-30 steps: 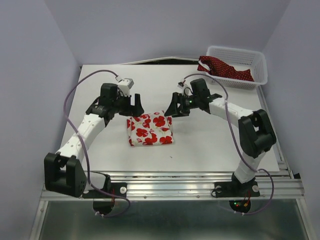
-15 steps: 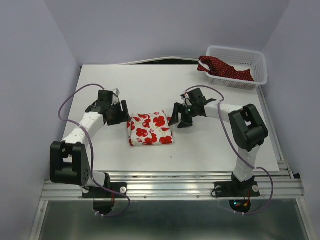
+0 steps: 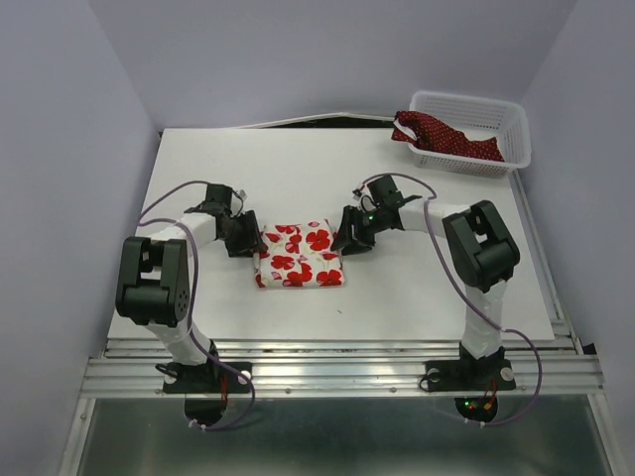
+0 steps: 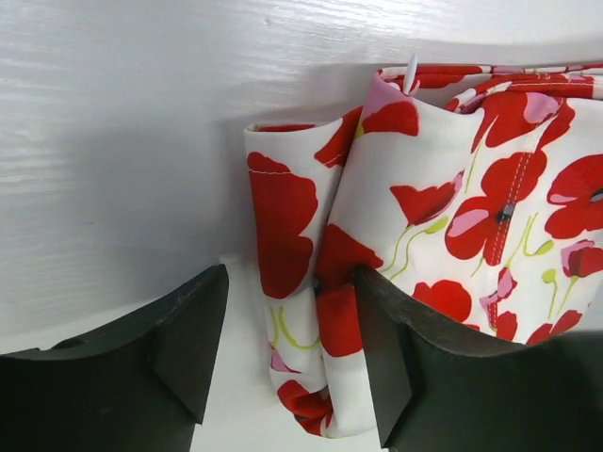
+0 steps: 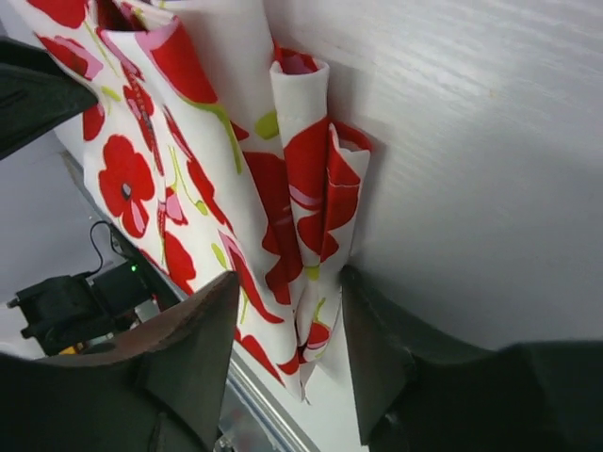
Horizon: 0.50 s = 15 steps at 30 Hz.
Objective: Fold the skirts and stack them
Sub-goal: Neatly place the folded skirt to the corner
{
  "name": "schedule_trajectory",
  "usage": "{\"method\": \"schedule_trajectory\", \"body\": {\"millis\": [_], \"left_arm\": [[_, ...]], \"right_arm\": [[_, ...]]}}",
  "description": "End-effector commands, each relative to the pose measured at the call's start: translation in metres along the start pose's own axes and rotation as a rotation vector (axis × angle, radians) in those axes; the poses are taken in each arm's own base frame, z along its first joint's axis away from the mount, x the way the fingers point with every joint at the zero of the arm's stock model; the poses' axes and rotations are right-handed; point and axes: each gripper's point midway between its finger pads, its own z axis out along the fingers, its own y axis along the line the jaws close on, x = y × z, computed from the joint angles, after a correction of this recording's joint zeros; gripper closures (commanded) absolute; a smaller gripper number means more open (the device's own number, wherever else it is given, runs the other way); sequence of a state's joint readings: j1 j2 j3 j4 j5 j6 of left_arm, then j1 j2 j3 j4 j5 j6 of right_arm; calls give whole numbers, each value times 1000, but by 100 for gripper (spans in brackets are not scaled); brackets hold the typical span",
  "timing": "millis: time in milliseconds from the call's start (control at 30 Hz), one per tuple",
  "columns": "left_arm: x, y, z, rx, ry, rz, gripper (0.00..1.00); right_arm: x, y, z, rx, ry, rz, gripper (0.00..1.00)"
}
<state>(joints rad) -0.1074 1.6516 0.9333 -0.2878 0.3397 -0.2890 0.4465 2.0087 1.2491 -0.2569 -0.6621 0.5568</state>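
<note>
I note the floral skirt (image 3: 300, 255) lies between left gripper (image 3: 253, 241) and right gripper (image 3: 342, 240); each straddles an opposite edge, jaws spread.

Pale lilac walls (image 3: 298, 50) enclose a white table (image 3: 298, 159) fronted by aluminium rails (image 3: 337, 372).

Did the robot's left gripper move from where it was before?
Yes. The folded poppy skirt stayed put, and the left gripper slid from beyond its far left corner, nearer in the top view, to its left edge.
</note>
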Motion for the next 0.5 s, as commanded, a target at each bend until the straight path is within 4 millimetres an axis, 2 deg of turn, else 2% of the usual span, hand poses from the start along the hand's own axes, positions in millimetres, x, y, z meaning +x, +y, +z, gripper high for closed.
{"method": "schedule_trajectory", "body": {"millis": [0,33,100,133,167,200,233,267,300,333,367,400,467], "left_arm": [[-3,-5,8,57,4,-1,52],[-10,-3,8,64,-14,-9,67],[-19,2,9,60,-31,-24,81],[-30,2,8,67,-53,-28,87],[-36,9,11,58,-54,-50,96],[-43,12,12,58,-64,-53,100],[-58,12,10,59,-93,-48,100],[-69,25,11,42,-110,-74,100],[-78,28,12,33,-127,-72,100],[-100,30,8,16,-175,-50,100],[-110,42,10,-4,-187,-65,100],[-119,47,10,-14,-202,-70,100],[-150,53,3,-40,-262,-49,100]], "right_arm": [[-4,-3,13,-5,5,-10,52],[-6,-6,18,-6,4,-9,62],[-12,-7,22,-8,-5,-17,71],[-17,-8,25,-2,-15,-24,75],[-30,-2,27,-12,-41,-48,82],[-35,-8,35,-4,-43,-44,86],[-43,-7,38,-3,-55,-48,89],[-59,2,40,-21,-84,-66,94],[-65,-3,50,-24,-86,-61,96],[-73,0,54,-34,-97,-52,99],[-92,12,56,-65,-136,-80,99],[-96,5,67,-63,-134,-76,99],[-113,7,75,-70,-159,-89,99]]}}
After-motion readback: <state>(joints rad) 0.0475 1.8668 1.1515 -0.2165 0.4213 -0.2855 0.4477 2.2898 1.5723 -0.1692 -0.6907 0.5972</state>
